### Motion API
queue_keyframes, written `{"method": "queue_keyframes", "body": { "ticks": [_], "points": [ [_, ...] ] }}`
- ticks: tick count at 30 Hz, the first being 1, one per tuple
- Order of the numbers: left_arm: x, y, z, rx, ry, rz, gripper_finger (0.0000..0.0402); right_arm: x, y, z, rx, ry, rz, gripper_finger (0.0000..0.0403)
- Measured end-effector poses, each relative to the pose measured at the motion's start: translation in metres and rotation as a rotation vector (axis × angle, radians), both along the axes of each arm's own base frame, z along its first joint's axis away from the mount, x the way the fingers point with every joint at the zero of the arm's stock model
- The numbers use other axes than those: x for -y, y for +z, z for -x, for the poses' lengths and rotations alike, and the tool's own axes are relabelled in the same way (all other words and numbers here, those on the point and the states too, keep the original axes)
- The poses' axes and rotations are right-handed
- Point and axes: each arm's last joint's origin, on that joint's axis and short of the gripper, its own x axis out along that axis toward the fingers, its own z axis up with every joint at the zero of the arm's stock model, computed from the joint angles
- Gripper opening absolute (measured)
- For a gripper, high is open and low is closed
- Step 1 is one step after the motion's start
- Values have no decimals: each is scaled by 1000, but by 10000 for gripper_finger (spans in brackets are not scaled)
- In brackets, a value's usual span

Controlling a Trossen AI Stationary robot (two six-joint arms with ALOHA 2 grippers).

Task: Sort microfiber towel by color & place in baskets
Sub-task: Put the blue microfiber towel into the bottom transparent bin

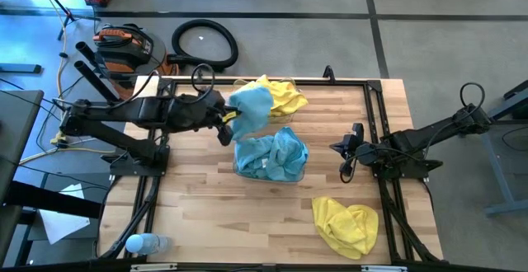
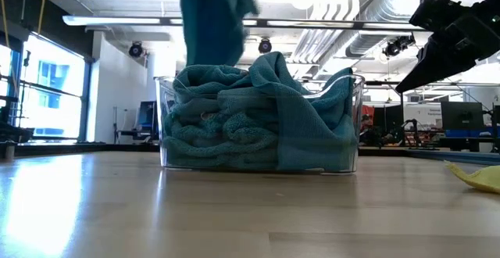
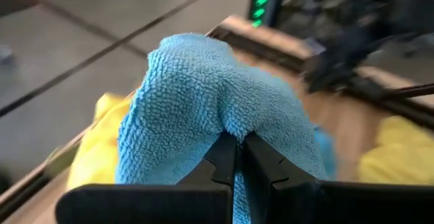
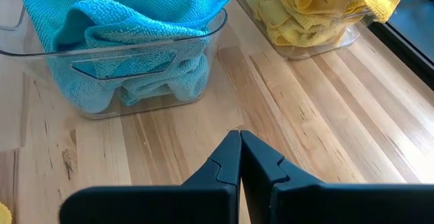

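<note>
My left gripper [image 1: 228, 124] is shut on a turquoise-blue towel [image 1: 252, 107], held in the air between the two clear baskets. The near basket [image 1: 300, 173] holds several blue towels [image 1: 271, 157]; it also shows in the low view [image 2: 355, 133] and the right wrist view [image 4: 41, 51]. The far basket [image 4: 339, 41] holds yellow towels [image 1: 285, 97]. A loose yellow towel [image 1: 346, 225] lies on the table at the near right. My right gripper [image 1: 340, 148] is shut and empty, to the right of the near basket. My left gripper pinches a fold of the blue towel [image 3: 234, 125] between its two fingers [image 3: 261, 159]. The towel drapes over and around the fingertips and is lifted clear; in the low view it hangs [image 2: 212, 23] above the near basket.
A clear plastic bottle [image 1: 147, 243] lies at the table's near left corner. Bare wood lies between the near basket and the table's near edge, and to the left of the baskets.
</note>
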Motion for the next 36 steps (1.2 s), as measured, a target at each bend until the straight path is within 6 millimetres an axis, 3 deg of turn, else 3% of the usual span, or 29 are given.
{"method": "queue_keyframes", "body": {
  "ticks": [7, 18, 23, 30, 36],
  "points": [
    [22, 24, -21, 109, -191, -38, 0, 0, 0, 0, 1, -2, -2, 0],
    [38, 38, -81, -29, -268, -94, 0, 0, 0, 0, -2, -2, -1, 0],
    [42, 40, -99, -73, -307, -94, 0, 0, -1, 1, -9, -2, 1, 0],
    [43, 58, -103, -24, -345, -129, 0, 0, -1, 1, -13, -2, 3, 0],
    [42, 44, -102, -136, -325, -87, 0, 0, -1, 1, -14, -2, 3, 0]
  ]
}}
